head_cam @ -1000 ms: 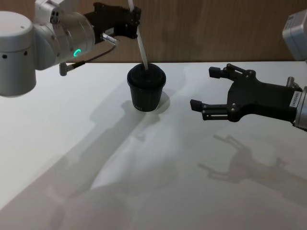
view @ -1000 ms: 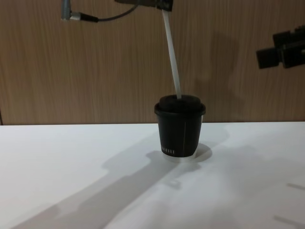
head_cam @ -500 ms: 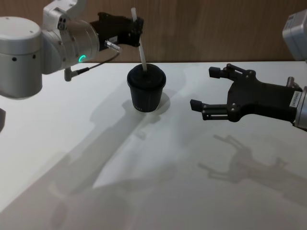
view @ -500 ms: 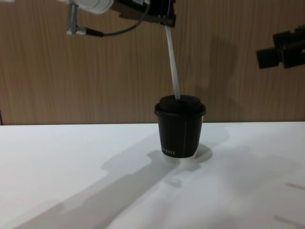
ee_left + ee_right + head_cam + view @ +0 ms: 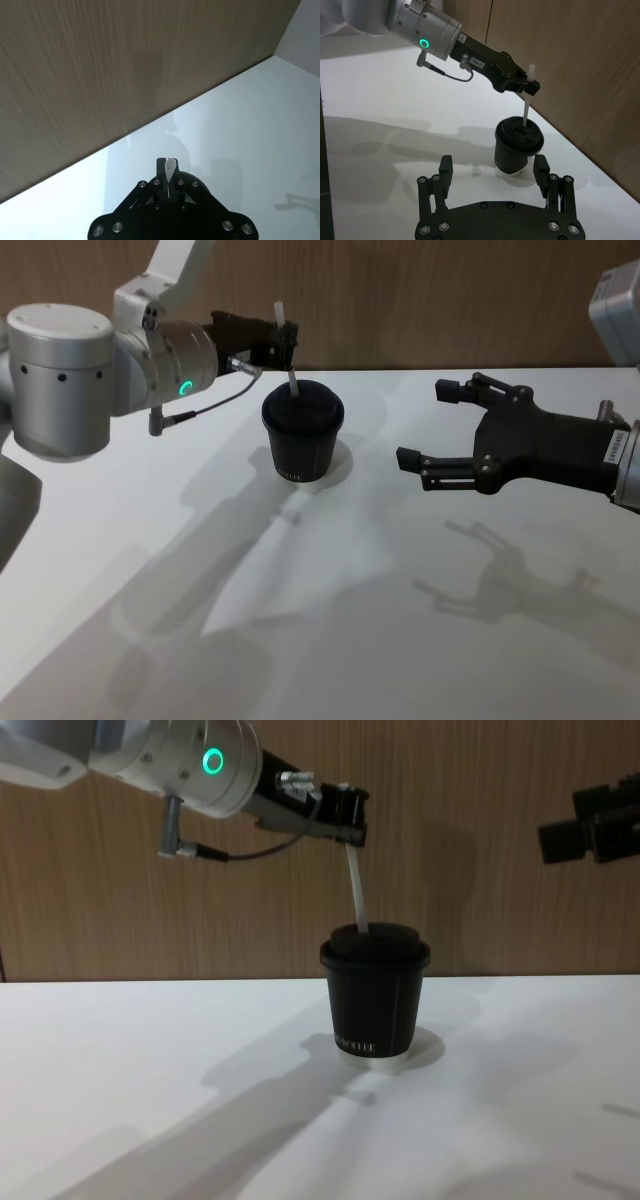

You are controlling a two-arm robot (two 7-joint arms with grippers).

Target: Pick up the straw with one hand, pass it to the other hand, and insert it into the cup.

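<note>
The black lidded cup (image 5: 302, 435) stands upright on the white table (image 5: 330, 640). The white straw (image 5: 293, 383) leans slightly, its lower end down through the lid; a short top end sticks out above the fingers. My left gripper (image 5: 285, 343), on the silver wrist with the green ring, is shut on the straw just above the cup. From the side, the straw (image 5: 356, 895) runs from the left gripper (image 5: 350, 825) into the cup (image 5: 375, 1000). My all-black right gripper (image 5: 428, 425) hovers open to the right of the cup, holding nothing. In the right wrist view the right gripper (image 5: 492, 167) faces the cup (image 5: 517, 145).
A wooden wall (image 5: 450, 300) rises behind the table's back edge, close behind the cup. A thin cable (image 5: 215, 400) loops under the left wrist. Bare white tabletop lies in front of the cup and below the right gripper.
The left arm has come down with the straw, pushing it deeper into the cup, so much less straw shows above the lid. The cup shifted slightly left. The right gripper has not moved.
</note>
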